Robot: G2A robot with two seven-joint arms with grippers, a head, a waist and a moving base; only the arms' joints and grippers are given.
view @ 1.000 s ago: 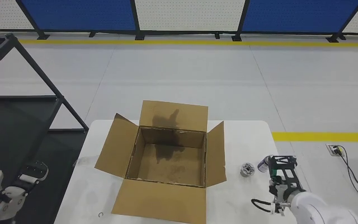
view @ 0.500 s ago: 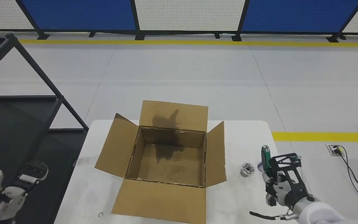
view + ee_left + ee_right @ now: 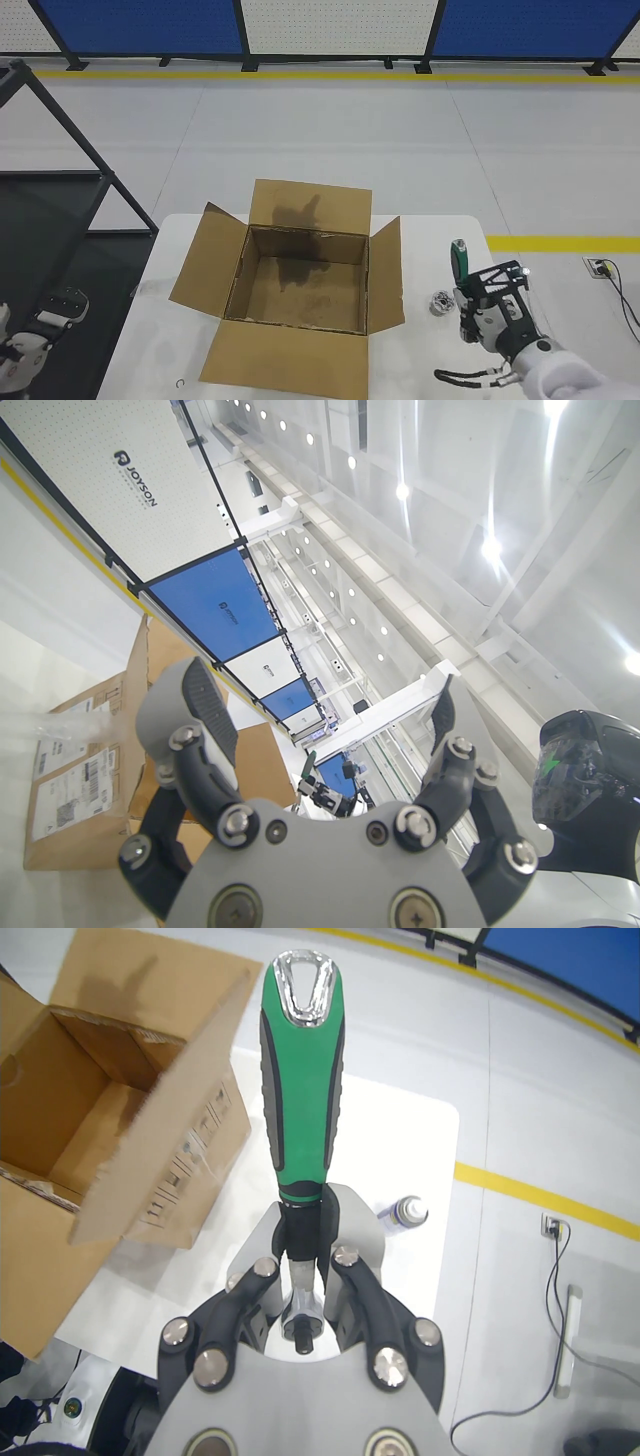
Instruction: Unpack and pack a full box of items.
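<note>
Right jaws are clamped on the ratchet wrench [image 3: 301, 1093] at its neck, just above the drive head. The head is tucked btwn the fingers [image 3: 327, 1213] toward the wrist, and the green handle is carried out past the jaw tips. In the top view the wrench is held off the bench [image 3: 440, 235], near level, w/ the handle end pointing away from the robot. Left jaws are spread wide w/ nothing btwn the pads [image 3: 207, 700]. They are held low beside the bench's left edge, well apart from the task items.

The cardboard box [image 3: 300, 290] is set open on the bench to the left of the right jaws. Its cavity looks empty, so the packing half is judged to be starting w/ the wrench. The right arm is by far the nearer one.

The box's right flap [image 3: 386, 275] is splayed outward btwn the jaws and the cavity, so it should be cleared from above, not swept through. The wrench's long axis is already near flat.

A small grey metal item [image 3: 441, 301] lies on the bench btwn that flap and the jaws, and a spray can [image 3: 402, 1215] lies near the jaws. The crossing is therefore best made high. Room above the box is open; the bench's right edge is near.
</note>
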